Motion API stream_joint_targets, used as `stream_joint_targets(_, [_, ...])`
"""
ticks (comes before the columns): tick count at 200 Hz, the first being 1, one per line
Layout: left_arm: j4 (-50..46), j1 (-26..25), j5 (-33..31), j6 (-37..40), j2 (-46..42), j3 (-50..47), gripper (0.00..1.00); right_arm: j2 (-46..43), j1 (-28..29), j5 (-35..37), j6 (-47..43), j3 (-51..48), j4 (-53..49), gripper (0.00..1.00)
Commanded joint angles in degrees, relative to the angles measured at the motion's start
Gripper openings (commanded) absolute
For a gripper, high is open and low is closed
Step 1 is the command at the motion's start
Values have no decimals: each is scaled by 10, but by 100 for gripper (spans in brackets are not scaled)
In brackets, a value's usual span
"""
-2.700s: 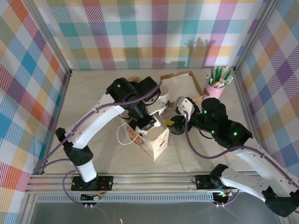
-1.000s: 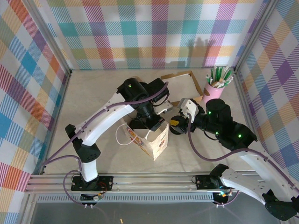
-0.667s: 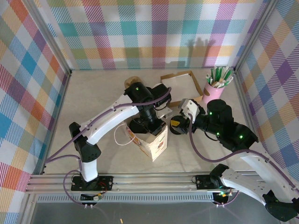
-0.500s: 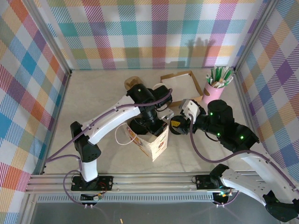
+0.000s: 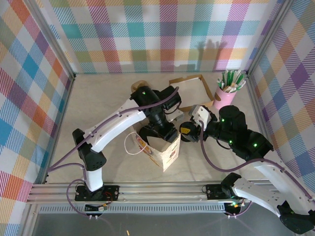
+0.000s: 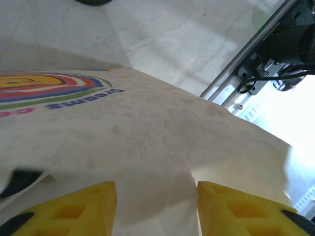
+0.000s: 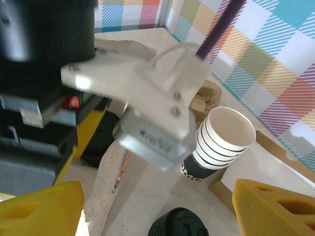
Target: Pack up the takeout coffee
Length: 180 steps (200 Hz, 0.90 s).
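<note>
A white paper bag (image 5: 166, 150) with a round rainbow logo stands mid-table, its mouth up. My left gripper (image 5: 156, 133) hangs over that mouth. In the left wrist view its yellow fingers (image 6: 78, 209) stand apart, and the bag's paper (image 6: 147, 123) spans the gap (image 6: 156, 206) without being pinched. My right gripper (image 5: 188, 129) is open just right of the bag. A round black lid (image 7: 179, 223) sits low between its fingers (image 7: 157, 186), touching neither. The frame edge cuts off what is under the lid, so I cannot tell whether it is the takeout coffee.
A stack of lidless cream cups (image 7: 224, 140) stands beyond the black lid. A cardboard tray (image 5: 194, 88) and a pink cup of straws (image 5: 229, 86) are at the back right. The left arm's wrist (image 7: 142, 98) hangs close in front of the right camera.
My left gripper, shut a second ago, has opened above the bag. The bag's mouth has spread and the bag has shifted slightly toward me. The right gripper has barely moved.
</note>
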Motion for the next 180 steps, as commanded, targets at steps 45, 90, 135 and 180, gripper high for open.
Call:
stream_joint_targets(45, [-108,13,-39,23,-20,98,56,2,-3,-5,2,24,6,78])
stream_joint_targets(90, [-50,97,-271,-37,-48,254,57,27,-8,114,35,42,42,79])
stream_joint_targets(135, [493,232,-621,23,-400,-295,74,27,-158,205,140,-2,128,80])
stream_joint_targets(180, [685,382,-655,7,-501,-617,75,73,-336,179,255,-101,160,82])
